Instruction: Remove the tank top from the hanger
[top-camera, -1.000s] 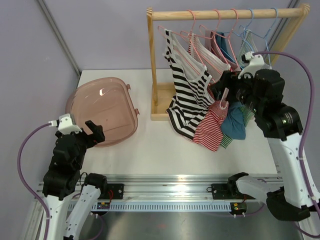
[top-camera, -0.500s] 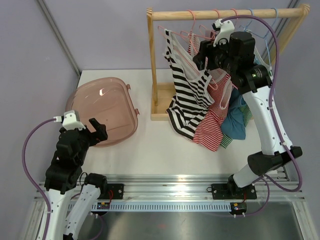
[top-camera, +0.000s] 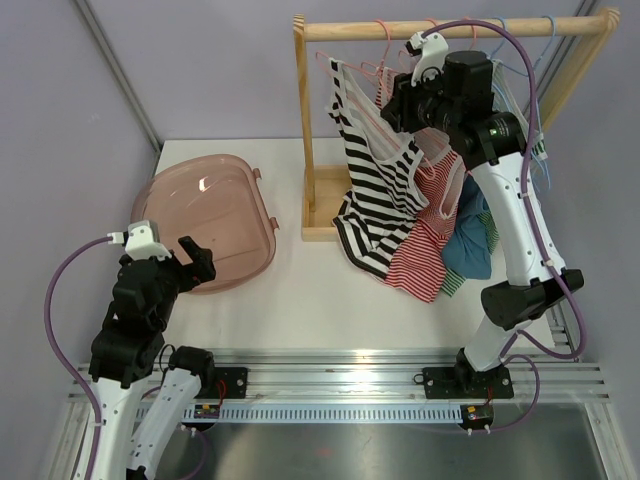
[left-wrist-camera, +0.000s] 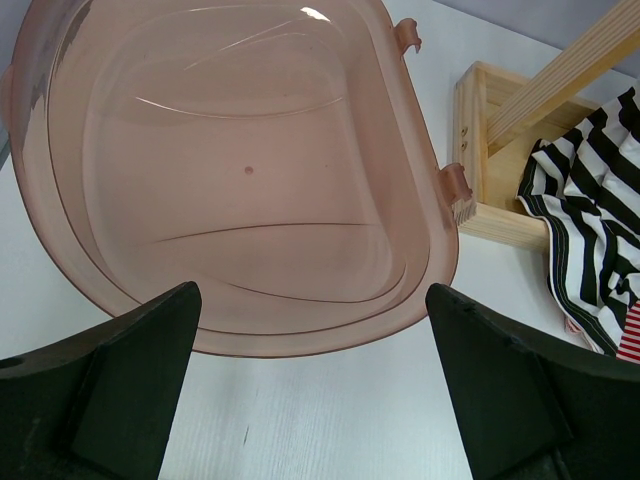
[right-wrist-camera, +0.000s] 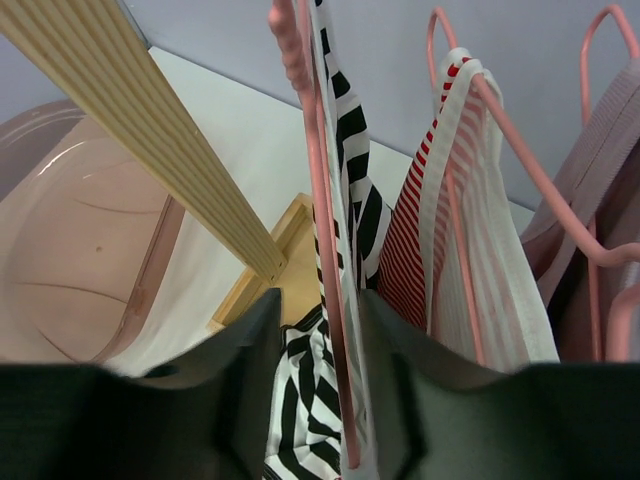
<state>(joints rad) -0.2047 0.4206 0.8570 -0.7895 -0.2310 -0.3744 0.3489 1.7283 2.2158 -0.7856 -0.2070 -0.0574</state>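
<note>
A black-and-white striped tank top (top-camera: 375, 190) hangs on a pink hanger (top-camera: 362, 100) at the left end of the wooden rack (top-camera: 450, 28). My right gripper (top-camera: 395, 105) is high up at the rack, against that hanger's shoulder. In the right wrist view the hanger's arm (right-wrist-camera: 322, 200) and the striped top (right-wrist-camera: 305, 420) run between my right gripper's (right-wrist-camera: 318, 300) two fingers, with a gap on each side. My left gripper (top-camera: 190, 262) is open and empty, well above the table by the pink basin; its fingers frame bare table in the left wrist view (left-wrist-camera: 312, 300).
A red-and-white striped top (top-camera: 420, 255) and a teal garment (top-camera: 468, 245) hang on further hangers to the right. The rack's rail (right-wrist-camera: 150, 130) passes close to my right gripper. A translucent pink basin (top-camera: 205, 215) lies at the table's left, also in the left wrist view (left-wrist-camera: 240, 160).
My right arm has swung left and toward the back, from beside the hanging garments to the striped top's hanger under the rail. My left arm has shifted slightly.
</note>
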